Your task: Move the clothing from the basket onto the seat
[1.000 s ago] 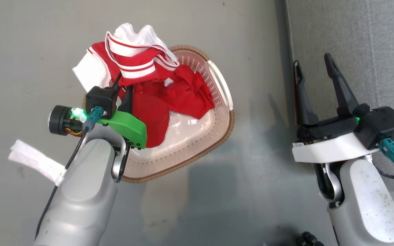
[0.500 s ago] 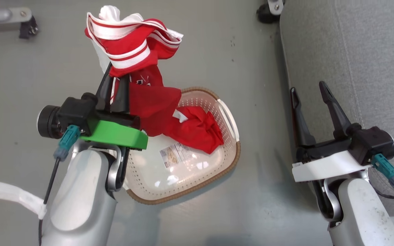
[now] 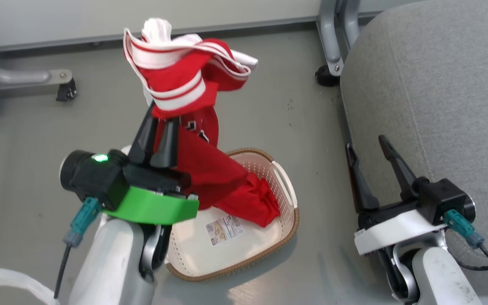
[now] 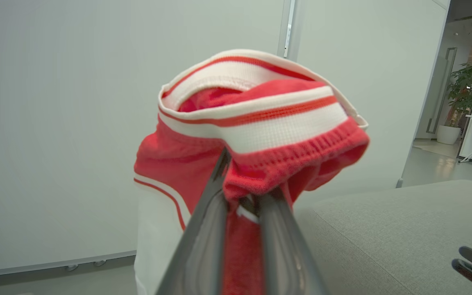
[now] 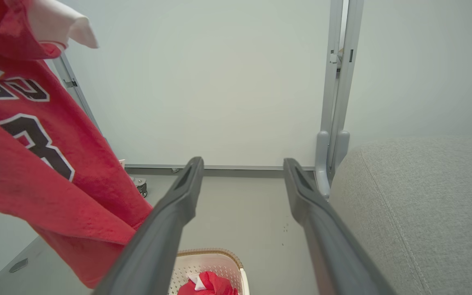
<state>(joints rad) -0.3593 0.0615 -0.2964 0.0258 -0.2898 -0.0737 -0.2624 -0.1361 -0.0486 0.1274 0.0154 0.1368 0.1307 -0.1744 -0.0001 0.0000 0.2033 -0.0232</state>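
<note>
Left gripper [image 3: 159, 127] jaws clamp the red clothing [image 3: 184, 80] over the basket [image 3: 295, 218]; right gripper [image 3: 364, 143] jaws gape open beside the seat [image 3: 439, 84].

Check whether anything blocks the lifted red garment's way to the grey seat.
Nothing on the floor between them. Only the open right tool stands at the near edge of the large grey upholstered seat, beside the path of the red white-striped fabric garment held in the left tool.

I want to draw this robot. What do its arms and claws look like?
The left arm and right arm are silver-grey. The left gripper has two long dark fingers on a green base; the right gripper has a white base. Each has a teal plug and black cable.
</note>
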